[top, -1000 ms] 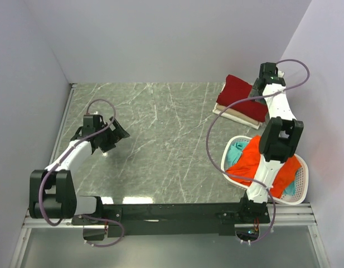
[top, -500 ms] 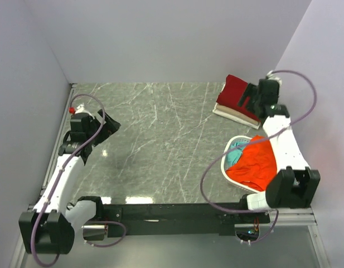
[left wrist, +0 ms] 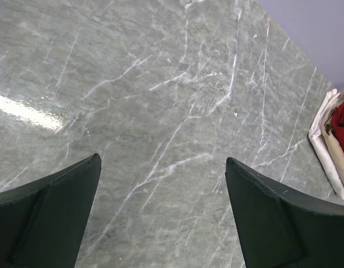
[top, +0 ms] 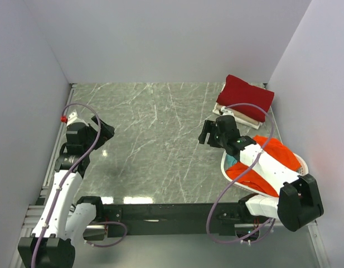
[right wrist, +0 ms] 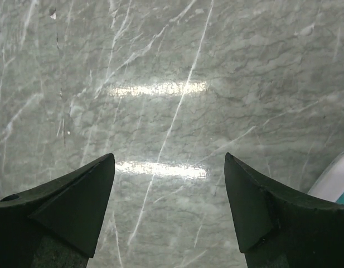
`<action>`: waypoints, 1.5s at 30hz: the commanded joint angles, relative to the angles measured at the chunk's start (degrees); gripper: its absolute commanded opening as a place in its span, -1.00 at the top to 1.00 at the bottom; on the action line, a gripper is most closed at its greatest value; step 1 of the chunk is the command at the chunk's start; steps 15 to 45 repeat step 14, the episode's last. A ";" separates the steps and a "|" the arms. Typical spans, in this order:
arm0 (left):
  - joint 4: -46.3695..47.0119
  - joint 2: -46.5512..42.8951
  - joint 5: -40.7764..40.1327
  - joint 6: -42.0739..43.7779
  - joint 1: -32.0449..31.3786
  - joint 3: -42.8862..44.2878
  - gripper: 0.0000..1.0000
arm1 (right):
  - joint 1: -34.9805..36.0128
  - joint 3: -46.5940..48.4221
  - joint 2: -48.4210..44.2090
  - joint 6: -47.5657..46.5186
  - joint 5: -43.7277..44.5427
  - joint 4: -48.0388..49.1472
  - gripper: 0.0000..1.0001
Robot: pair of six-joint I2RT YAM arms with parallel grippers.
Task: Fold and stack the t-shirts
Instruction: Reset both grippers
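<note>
- Top view: the left gripper point(top: 103, 133) is held over the left side of the tabletop point(top: 160, 123), its jaws spread wide and nothing held.
- The right gripper point(top: 207, 133) is held over the tabletop just left of the basket point(top: 302, 166), also wide open and empty.
- A folded red shirt point(top: 245, 95) is stacked on a folded tan shirt point(top: 245, 118) at the far right corner.
- An orange shirt point(top: 272, 158) and a teal shirt point(top: 232, 162) are seen crumpled in the basket.
- Left wrist view: bare marbled tabletop is seen between the wide-spread fingers of the left gripper point(left wrist: 161, 162); the tan and red stack is visible at the right edge.
- Right wrist view: the right gripper point(right wrist: 169, 159) is shown open over bare tabletop, with the basket rim and a bit of teal at the lower right corner.
</note>
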 commanded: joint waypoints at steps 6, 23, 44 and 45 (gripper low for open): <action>2.84 -5.41 -2.98 1.09 -0.19 -2.30 -0.99 | 1.45 -0.87 -3.18 1.68 4.16 5.78 -0.70; 3.36 -5.76 -4.13 1.97 -0.19 -2.83 -0.99 | 1.89 -1.67 -7.48 1.86 8.19 4.81 -0.69; 3.36 -5.76 -4.13 1.97 -0.19 -2.83 -0.99 | 1.89 -1.67 -7.48 1.86 8.19 4.81 -0.69; 3.36 -5.76 -4.13 1.97 -0.19 -2.83 -0.99 | 1.89 -1.67 -7.48 1.86 8.19 4.81 -0.69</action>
